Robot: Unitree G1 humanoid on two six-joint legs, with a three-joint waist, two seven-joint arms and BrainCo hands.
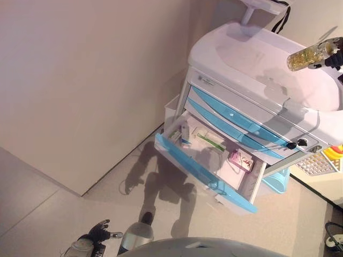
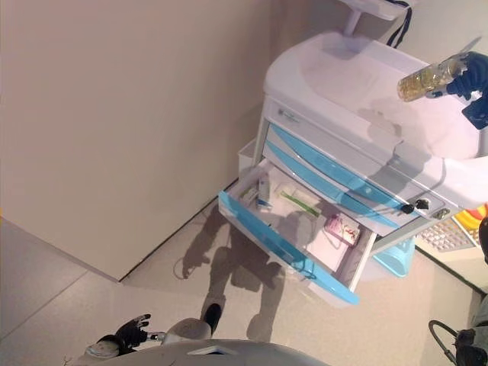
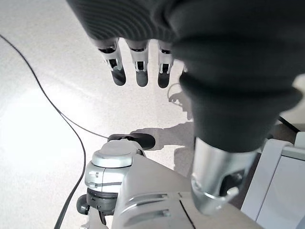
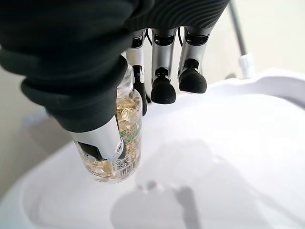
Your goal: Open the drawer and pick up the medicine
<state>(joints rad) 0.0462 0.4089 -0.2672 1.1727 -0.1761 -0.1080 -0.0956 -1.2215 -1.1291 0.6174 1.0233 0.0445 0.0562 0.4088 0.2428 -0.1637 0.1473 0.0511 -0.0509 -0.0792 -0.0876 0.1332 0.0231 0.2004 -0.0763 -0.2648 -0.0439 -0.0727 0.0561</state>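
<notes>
A white cart (image 1: 252, 59) with blue-fronted drawers stands by the wall. Its lowest drawer (image 1: 201, 170) is pulled open, with a few boxes and packets (image 1: 240, 159) inside. My right hand (image 1: 333, 58) is shut on a clear medicine bottle (image 1: 310, 55) of yellow capsules and holds it over the cart's white top tray. The right wrist view shows the thumb and fingers round the bottle (image 4: 121, 138) above the tray (image 4: 228, 157). My left hand (image 1: 99, 232) hangs low near the floor, away from the cart, fingers relaxed and empty (image 3: 138, 67).
A beige wall (image 1: 80, 80) runs on the left of the cart. A blue bin (image 1: 276, 181) and a tray of colourful items (image 1: 327, 158) sit to the cart's right. A black cable (image 3: 43, 95) lies on the floor.
</notes>
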